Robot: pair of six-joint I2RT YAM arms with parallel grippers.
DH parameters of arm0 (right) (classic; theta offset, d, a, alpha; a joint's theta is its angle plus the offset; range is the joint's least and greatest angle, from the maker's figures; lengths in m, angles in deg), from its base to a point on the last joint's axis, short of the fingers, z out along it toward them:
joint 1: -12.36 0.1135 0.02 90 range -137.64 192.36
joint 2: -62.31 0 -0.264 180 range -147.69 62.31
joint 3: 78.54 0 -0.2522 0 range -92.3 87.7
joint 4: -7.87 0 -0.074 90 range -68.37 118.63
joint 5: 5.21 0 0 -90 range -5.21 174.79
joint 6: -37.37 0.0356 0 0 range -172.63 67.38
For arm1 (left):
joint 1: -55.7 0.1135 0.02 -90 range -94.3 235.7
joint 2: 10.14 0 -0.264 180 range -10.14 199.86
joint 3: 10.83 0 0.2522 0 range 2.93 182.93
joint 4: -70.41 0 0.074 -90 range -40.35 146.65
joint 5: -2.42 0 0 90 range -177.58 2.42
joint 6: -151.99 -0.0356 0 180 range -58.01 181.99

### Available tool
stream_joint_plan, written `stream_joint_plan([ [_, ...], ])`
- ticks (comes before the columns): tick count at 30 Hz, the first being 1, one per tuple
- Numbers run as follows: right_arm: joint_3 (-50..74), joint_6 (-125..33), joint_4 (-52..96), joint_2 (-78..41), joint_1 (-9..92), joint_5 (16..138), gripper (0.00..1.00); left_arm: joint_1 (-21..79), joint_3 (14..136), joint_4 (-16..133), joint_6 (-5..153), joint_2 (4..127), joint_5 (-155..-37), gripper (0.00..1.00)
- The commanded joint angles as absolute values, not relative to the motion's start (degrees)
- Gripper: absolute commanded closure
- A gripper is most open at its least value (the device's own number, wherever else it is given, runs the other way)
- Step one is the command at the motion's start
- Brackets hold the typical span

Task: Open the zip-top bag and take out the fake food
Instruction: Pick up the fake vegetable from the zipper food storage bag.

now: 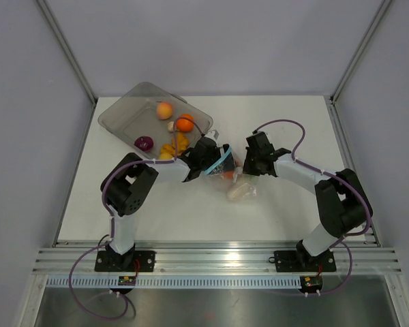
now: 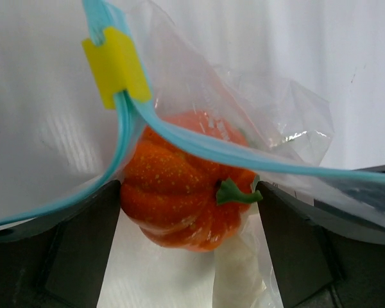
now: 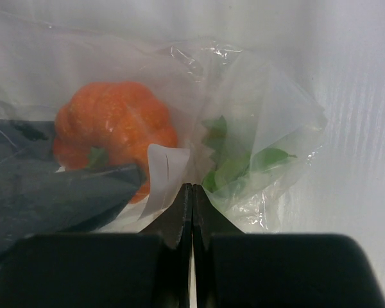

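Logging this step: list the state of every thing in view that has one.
zip-top bag: zip open, mouth spread.
pumpkin: inside the zip-top bag.
left gripper: open, one finger on each side of the pumpkin.
right gripper: shut on the zip-top bag.
tray: holding fake food pieces.

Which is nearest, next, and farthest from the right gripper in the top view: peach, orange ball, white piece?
1. White piece, close by the right gripper, toward the arm bases.
2. Orange ball, off left, in the tray.
3. Peach, at the tray's far side.
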State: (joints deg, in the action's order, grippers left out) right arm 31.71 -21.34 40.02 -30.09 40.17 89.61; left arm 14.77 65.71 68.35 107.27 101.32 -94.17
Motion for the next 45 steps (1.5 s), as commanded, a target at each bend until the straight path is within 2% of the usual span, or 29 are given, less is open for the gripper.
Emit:
stream_joint_plan([
  [1,29.4,-21.9,39.8,-30.3,40.8,88.7,1.0,14.3,68.3,64.7,105.8,103.5,-92.2,0.16],
  [8,29.3,-21.0,40.2,-30.2,40.8,91.5,1.0,14.3,67.9,64.5,104.4,101.8,-91.5,0.35],
  [14,29.9,-18.4,40.5,-29.1,40.1,96.7,1.0,14.3,68.8,63.2,102.6,100.8,-93.4,0.47],
  [22,35.1,-14.7,36.0,-24.4,32.6,94.4,1.0,14.7,69.8,60.6,102.5,98.9,-96.9,0.48],
  [38,36.4,-10.3,38.9,-22.0,31.3,105.0,1.0,18.3,68.9,57.7,102.4,94.3,-103.0,0.48],
  [45,36.5,-11.3,38.1,-22.3,31.3,103.2,1.0,20.1,67.9,53.8,99.3,88.4,-97.4,0.48],
])
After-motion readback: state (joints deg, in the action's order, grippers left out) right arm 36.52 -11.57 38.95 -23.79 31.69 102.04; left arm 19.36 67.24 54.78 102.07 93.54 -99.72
